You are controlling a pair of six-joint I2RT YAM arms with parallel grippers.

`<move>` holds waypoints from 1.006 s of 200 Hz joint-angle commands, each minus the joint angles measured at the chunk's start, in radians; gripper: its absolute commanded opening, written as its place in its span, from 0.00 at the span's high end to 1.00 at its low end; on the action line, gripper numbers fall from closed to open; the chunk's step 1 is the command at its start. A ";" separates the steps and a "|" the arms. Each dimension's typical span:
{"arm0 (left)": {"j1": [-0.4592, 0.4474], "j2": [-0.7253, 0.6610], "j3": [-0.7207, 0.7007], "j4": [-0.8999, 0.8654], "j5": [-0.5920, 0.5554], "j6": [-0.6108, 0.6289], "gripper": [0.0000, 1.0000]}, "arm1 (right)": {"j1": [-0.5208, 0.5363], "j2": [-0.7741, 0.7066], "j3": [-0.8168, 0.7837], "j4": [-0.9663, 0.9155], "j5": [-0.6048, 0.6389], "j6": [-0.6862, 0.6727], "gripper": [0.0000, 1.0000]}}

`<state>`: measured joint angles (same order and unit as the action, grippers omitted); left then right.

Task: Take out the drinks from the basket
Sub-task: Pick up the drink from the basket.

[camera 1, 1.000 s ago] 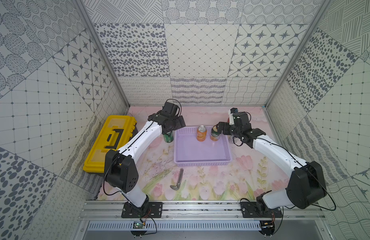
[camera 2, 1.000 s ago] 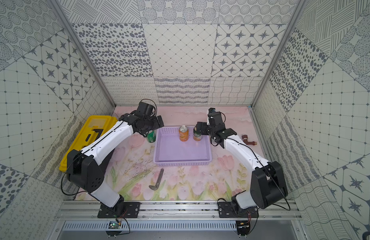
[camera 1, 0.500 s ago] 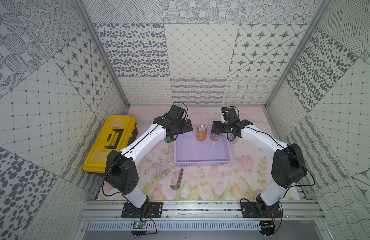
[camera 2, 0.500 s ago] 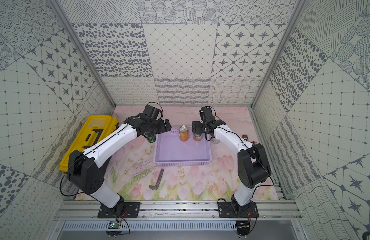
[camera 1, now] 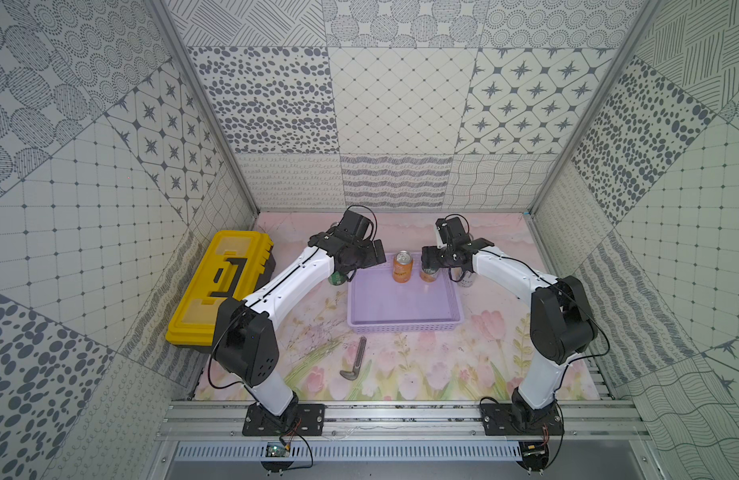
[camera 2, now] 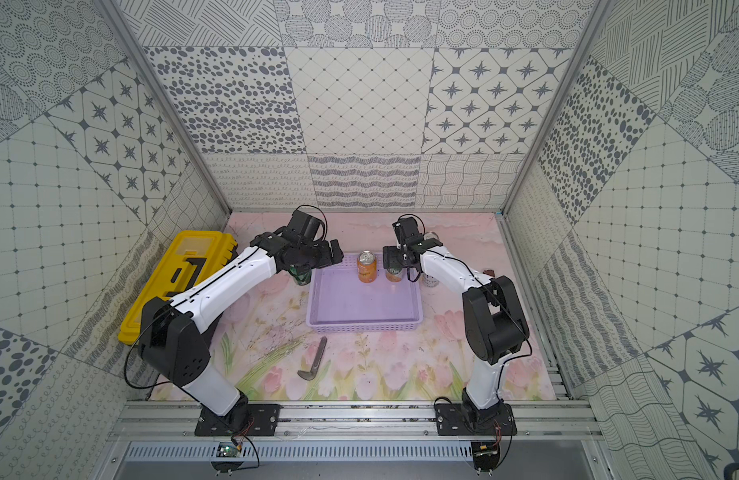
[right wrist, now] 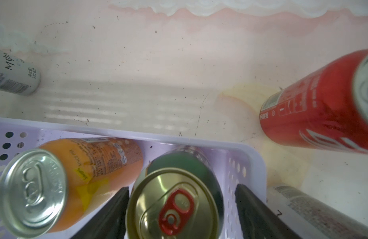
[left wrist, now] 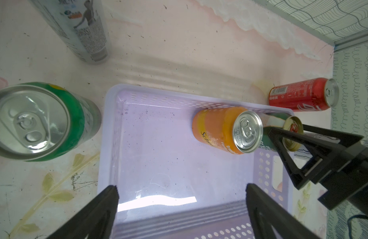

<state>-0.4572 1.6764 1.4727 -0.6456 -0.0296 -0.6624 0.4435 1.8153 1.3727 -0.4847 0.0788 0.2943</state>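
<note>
Straddling the gold-topped can, your right gripper (jaws unclamped; left gripper spread, empty) crowds the orange can; squeezing off-centre could knock it over.

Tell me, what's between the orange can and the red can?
The dark green can with the gold lid, in the basket's corner, then the basket's wall; the red can sits outside. The right wrist view shows it best.

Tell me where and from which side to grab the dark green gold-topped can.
Grip the dark green can by its round side wall below the lid, coming from above. It stands upright in a basket corner: one finger between it and the orange can, one beside the basket wall.
</note>
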 commanded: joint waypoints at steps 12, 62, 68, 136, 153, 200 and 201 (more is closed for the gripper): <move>-0.008 0.009 0.007 0.009 0.007 -0.006 0.00 | 0.013 0.031 0.044 0.006 0.006 -0.021 0.25; -0.011 0.013 0.013 0.004 0.002 -0.002 0.00 | 0.033 -0.001 0.041 0.007 0.004 -0.032 0.41; -0.011 0.013 0.014 0.003 0.002 -0.002 0.00 | 0.035 -0.017 0.037 0.008 0.006 -0.034 0.42; -0.012 0.001 0.018 0.005 0.011 -0.005 0.00 | 0.071 -0.312 -0.050 0.009 0.013 -0.035 0.47; -0.012 -0.005 0.018 0.006 0.013 -0.005 0.00 | 0.073 -0.397 -0.096 0.006 0.016 -0.014 0.47; -0.014 -0.010 0.017 0.007 0.018 -0.003 0.00 | 0.070 -0.656 -0.285 -0.007 0.128 0.044 0.46; -0.014 -0.010 0.018 0.007 0.018 -0.003 0.00 | 0.069 -0.661 -0.288 -0.007 0.129 0.044 0.46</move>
<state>-0.4686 1.6833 1.4769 -0.6464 -0.0261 -0.6621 0.5156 1.2667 1.1584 -0.5426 0.1249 0.2916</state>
